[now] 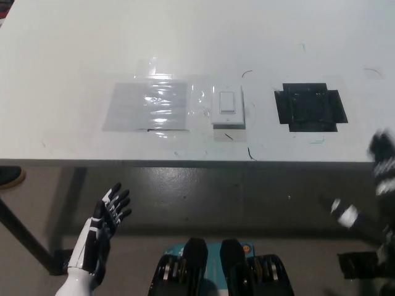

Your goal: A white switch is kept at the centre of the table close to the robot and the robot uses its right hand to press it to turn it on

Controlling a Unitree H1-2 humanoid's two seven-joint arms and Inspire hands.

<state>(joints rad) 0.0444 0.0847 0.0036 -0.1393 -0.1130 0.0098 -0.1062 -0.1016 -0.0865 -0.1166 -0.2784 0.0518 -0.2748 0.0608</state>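
A white switch (228,106) with a rocker in its middle sits on the white table (74,55), near the front edge at the centre. My black right hand (382,161) is blurred at the picture's right edge, just below the table's front edge and well right of the switch. Its fingers are too smeared to read. My white left hand (110,213) rests at the lower left, below the table edge, with its dark fingers spread apart and holding nothing.
A grey taped sheet (146,106) lies left of the switch. A black taped patch (310,106) lies right of it. The table's front edge runs across the middle of the picture, with a dark leg (24,237) and floor below.
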